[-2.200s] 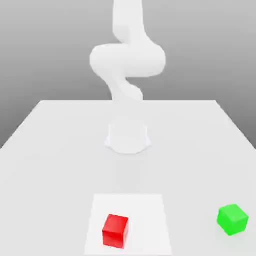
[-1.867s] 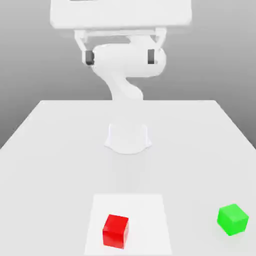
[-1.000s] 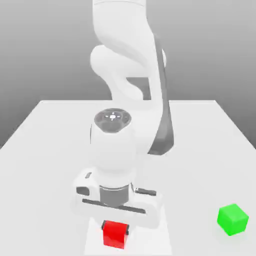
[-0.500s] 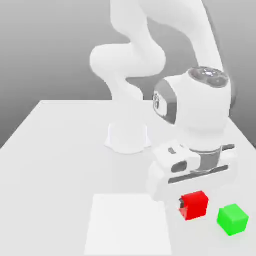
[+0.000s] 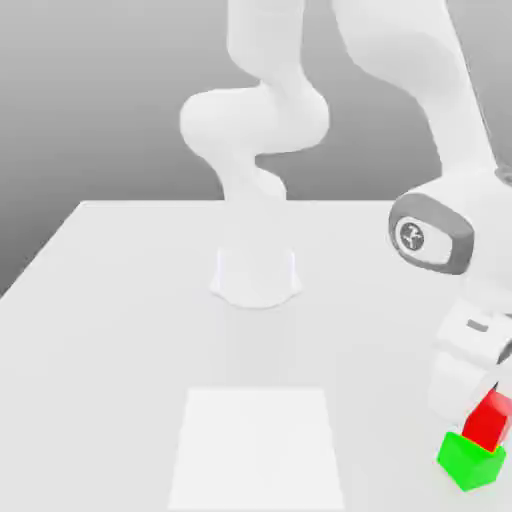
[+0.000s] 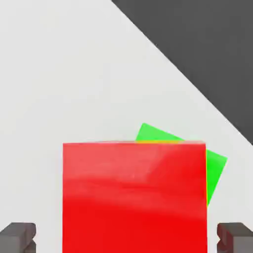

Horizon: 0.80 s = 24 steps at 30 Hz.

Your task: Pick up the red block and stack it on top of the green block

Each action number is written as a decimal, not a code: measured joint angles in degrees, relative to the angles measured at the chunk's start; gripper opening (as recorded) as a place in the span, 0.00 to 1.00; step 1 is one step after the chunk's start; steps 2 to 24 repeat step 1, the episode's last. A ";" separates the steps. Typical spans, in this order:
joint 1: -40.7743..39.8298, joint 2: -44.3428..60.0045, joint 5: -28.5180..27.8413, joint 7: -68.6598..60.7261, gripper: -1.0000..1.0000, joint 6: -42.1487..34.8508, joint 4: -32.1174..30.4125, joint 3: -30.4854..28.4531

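Red cube [image 5: 487,420] is sitting atop the green cube [image 5: 470,463], lower right of the exterior view, skewed. Gripper [image 6: 126,238] is standing released, fingers apart from the cube; stacking looks nearly done, withdrawal remaining.

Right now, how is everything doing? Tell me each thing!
Red block: tilted, up against the green block's top.
Green block: under the red block, partly covered.
Fingers: open, one each side of the red block, not touching it.
White square: lying flat.
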 joint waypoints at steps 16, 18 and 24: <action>-0.24 -2.05 1.53 -1.10 1.00 -1.79 -0.13 0.50; -0.24 -2.05 1.53 -1.10 1.00 -1.79 -0.13 0.50; -0.24 -2.05 1.53 -1.10 1.00 -1.79 -0.13 0.50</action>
